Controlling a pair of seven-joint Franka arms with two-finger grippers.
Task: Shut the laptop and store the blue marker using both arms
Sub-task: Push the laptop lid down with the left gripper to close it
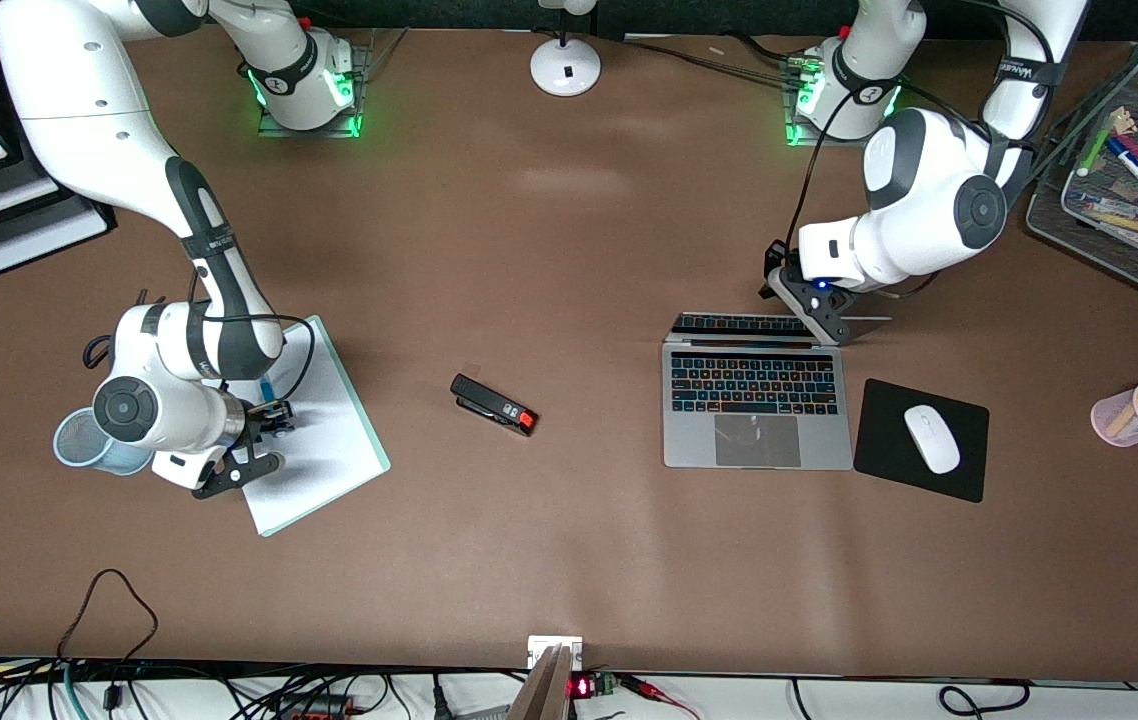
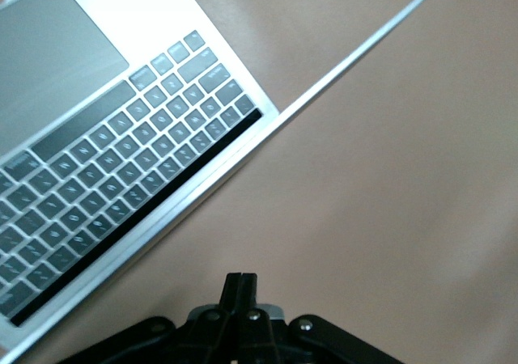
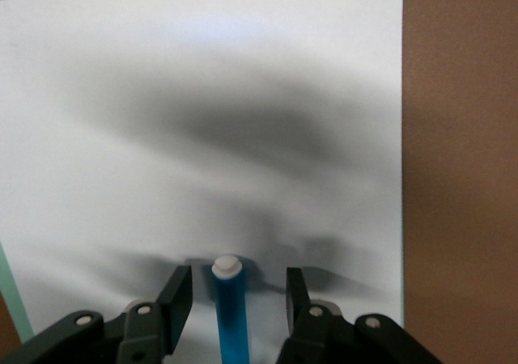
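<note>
tools at marker and laptop
right tool (image 3: 239, 295) straddles blue marker (image 3: 231, 315) on paper (image 3: 202, 137), fingers apart; left tool (image 2: 240, 287) clenched beside laptop (image 1: 755, 400) lid, centre-right.

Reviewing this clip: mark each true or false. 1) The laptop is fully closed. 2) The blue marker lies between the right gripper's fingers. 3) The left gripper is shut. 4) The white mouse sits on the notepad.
1) False: the laptop is open, keys showing, lid raised.
2) True: the blue marker lies between the right gripper's fingers, not yet clamped, on the white notepad.
3) True: the left gripper is shut, by the lid.
4) False: the white mouse sits on the black mouse pad.
</note>
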